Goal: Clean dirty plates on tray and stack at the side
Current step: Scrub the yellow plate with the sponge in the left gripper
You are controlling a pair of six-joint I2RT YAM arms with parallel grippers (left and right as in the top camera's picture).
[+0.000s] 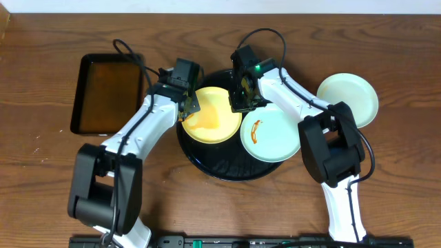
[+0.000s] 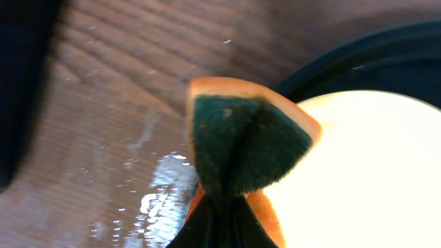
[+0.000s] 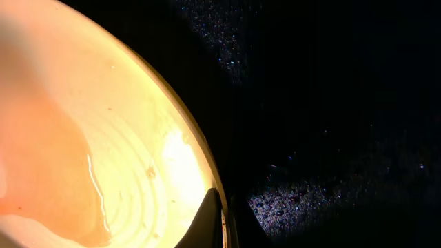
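The round black tray [image 1: 207,165] holds a pale yellow plate [image 1: 213,117] wet with orange-brown liquid, and a mint-white plate [image 1: 272,134] with an orange sauce streak. A second mint-white plate [image 1: 348,96] lies on the table at the right. My left gripper [image 1: 187,105] is shut on a folded orange and green sponge [image 2: 241,145] at the yellow plate's [image 2: 358,179] left edge. My right gripper [image 1: 242,96] is shut on the yellow plate's rim [image 3: 213,179], one finger inside [image 3: 222,220] and one outside.
A rectangular black pan [image 1: 107,93] with brownish liquid stands at the far left. Water drops wet the wooden table [image 2: 158,200] beside the tray [image 2: 358,62]. The tray floor [image 3: 331,138] is speckled with droplets.
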